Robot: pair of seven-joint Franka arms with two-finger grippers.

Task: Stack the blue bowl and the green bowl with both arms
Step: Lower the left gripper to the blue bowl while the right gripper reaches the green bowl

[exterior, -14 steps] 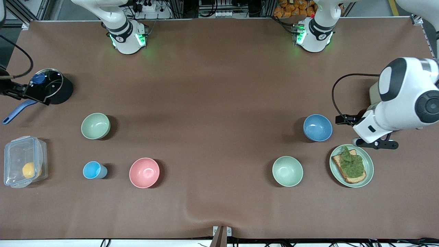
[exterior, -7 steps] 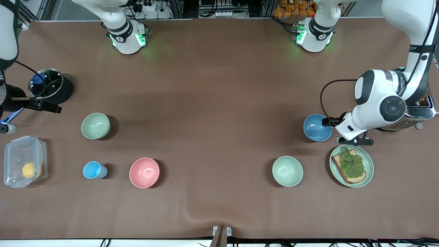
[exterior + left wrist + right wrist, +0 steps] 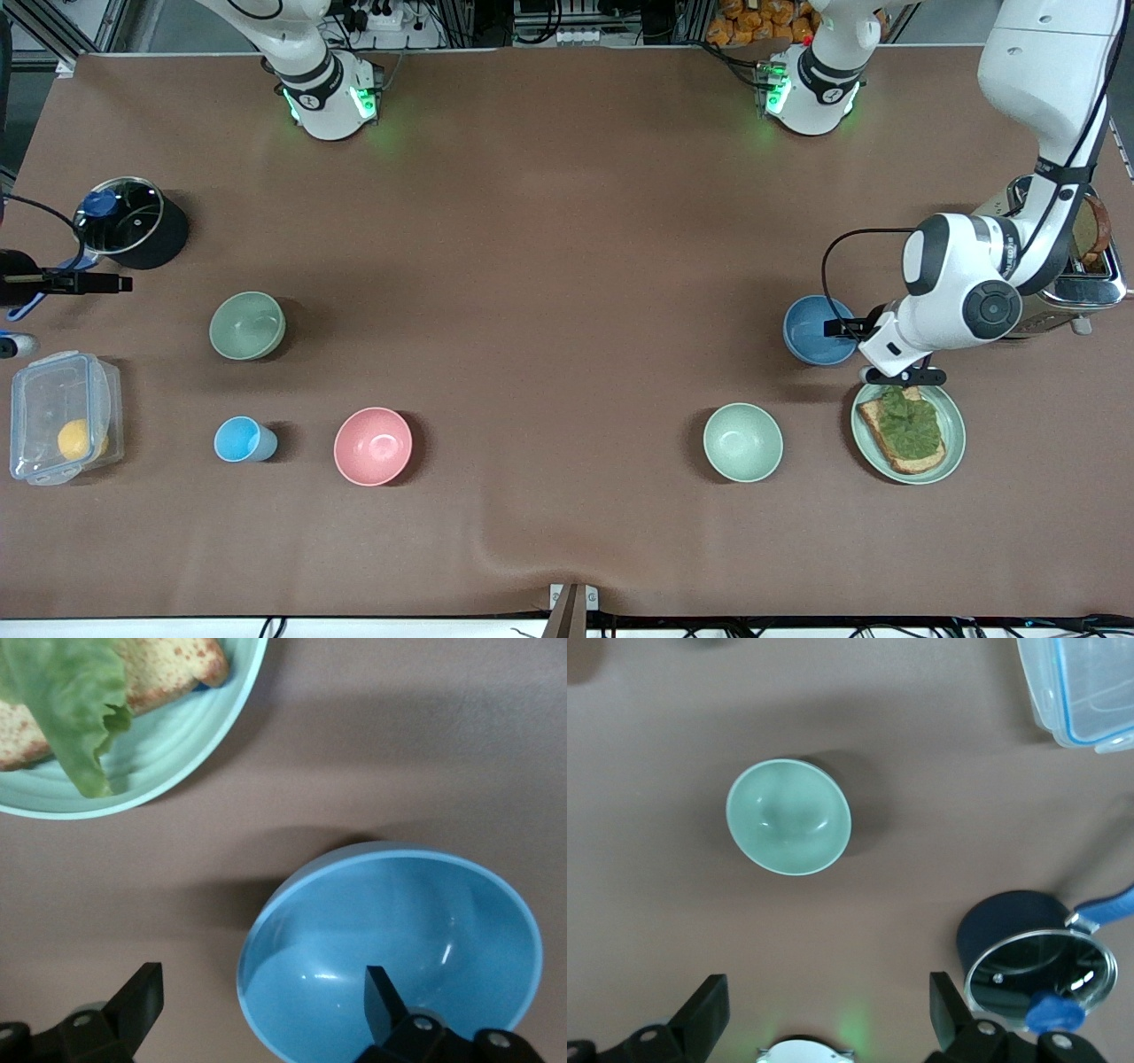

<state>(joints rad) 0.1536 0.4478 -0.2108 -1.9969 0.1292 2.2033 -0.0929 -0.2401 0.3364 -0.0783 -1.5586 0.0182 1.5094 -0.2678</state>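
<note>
Your left gripper [image 3: 257, 1005] hung just over the blue bowl [image 3: 819, 330], jaws spread wide w/ one finger [image 3: 383, 992] over the bowl's inside and the other outside its rim, nothing gripped. That bowl sat toward the left arm's end of the table, beside the green plate [image 3: 950, 447] w/ toast [image 3: 893, 436] & lettuce [image 3: 912, 421].

Your right gripper [image 3: 824, 1010] was up over the table near the lidded pot [image 3: 131, 221], fingers parted, empty. The green bowl [image 3: 246, 325] stood toward the right arm's end, farther from the front camera than the pink bowl [image 3: 372, 446].
</note>
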